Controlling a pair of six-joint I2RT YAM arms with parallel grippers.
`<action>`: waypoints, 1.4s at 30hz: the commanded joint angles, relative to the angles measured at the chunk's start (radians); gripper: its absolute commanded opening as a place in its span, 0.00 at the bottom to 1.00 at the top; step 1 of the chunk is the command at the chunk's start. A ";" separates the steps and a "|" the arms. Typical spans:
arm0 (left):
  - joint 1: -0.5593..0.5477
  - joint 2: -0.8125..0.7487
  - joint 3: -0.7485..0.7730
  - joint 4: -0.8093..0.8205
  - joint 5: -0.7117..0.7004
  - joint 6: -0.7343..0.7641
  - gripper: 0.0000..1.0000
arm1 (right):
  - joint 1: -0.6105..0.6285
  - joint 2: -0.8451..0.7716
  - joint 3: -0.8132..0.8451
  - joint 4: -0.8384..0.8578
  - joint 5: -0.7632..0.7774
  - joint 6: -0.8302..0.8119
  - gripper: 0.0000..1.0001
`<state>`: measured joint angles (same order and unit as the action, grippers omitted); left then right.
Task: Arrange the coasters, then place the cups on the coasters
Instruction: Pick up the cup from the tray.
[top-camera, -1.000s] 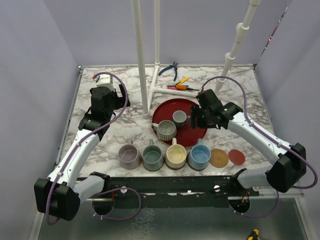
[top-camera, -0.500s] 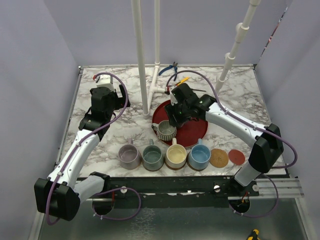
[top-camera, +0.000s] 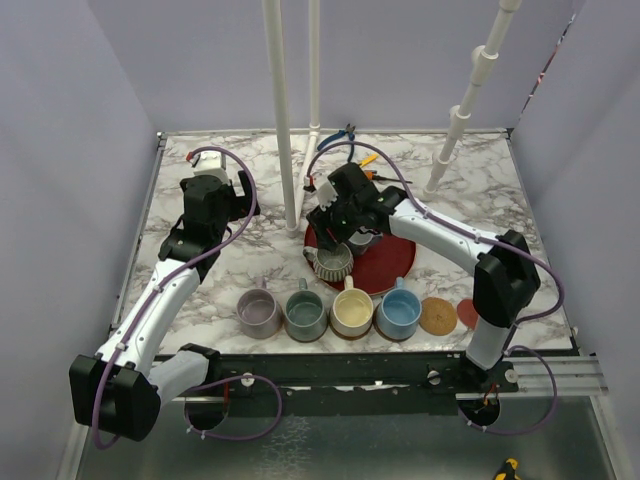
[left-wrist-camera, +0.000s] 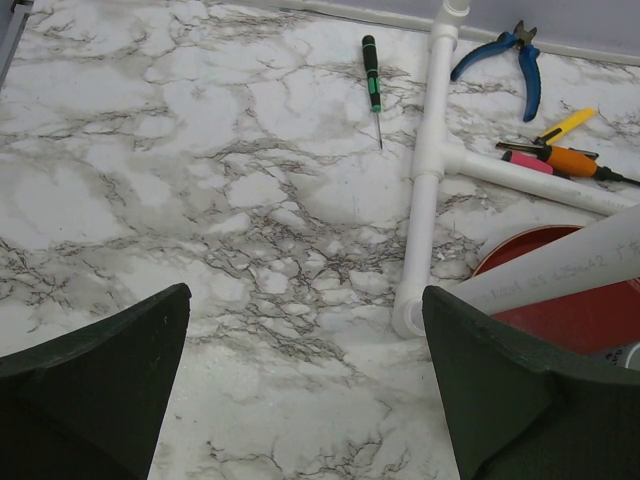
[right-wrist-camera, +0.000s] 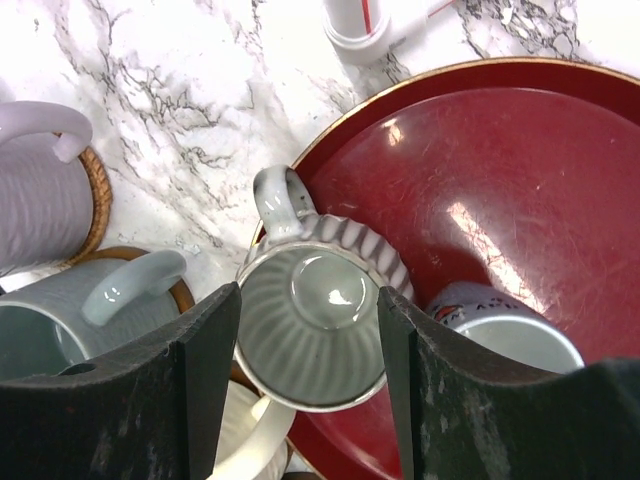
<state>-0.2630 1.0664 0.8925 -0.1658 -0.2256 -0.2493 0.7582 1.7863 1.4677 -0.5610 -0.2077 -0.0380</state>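
Observation:
The ribbed dark grey-green cup (right-wrist-camera: 315, 320) stands at the red tray's (right-wrist-camera: 480, 180) left rim, handle pointing left. My right gripper (right-wrist-camera: 310, 300) hovers over it, open, one finger on each side of its rim. A small pale grey cup (right-wrist-camera: 510, 335) sits on the tray just right of it. Lavender (top-camera: 259, 313), grey-green (top-camera: 305, 314), cream (top-camera: 352, 312) and light blue (top-camera: 397, 313) cups stand in a front row on brown coasters (right-wrist-camera: 95, 200). A tan coaster (top-camera: 438, 316) and a reddish coaster (top-camera: 470, 313) lie bare to their right. My left gripper (left-wrist-camera: 305, 300) is open over bare marble.
White pipe frame (left-wrist-camera: 425, 200) lies and rises behind the tray. Blue pliers (left-wrist-camera: 520, 65), a green screwdriver (left-wrist-camera: 372, 85) and orange and yellow tools (left-wrist-camera: 565, 150) lie at the back. Purple walls enclose the table.
My right arm swung left across the tray, from beside the small grey cup to above the ribbed cup. The left arm stayed put.

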 joint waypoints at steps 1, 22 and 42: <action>0.005 0.009 -0.003 0.002 -0.018 0.010 0.99 | -0.001 0.037 0.003 0.042 -0.014 -0.066 0.61; 0.005 0.007 -0.001 -0.005 -0.021 0.009 0.99 | -0.040 0.091 -0.049 0.043 0.033 -0.164 0.54; 0.005 0.013 0.000 -0.005 -0.015 0.008 0.99 | -0.041 0.069 -0.045 0.064 -0.004 -0.133 0.11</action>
<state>-0.2630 1.0756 0.8925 -0.1661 -0.2291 -0.2489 0.7059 1.9148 1.4361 -0.5209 -0.1806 -0.1928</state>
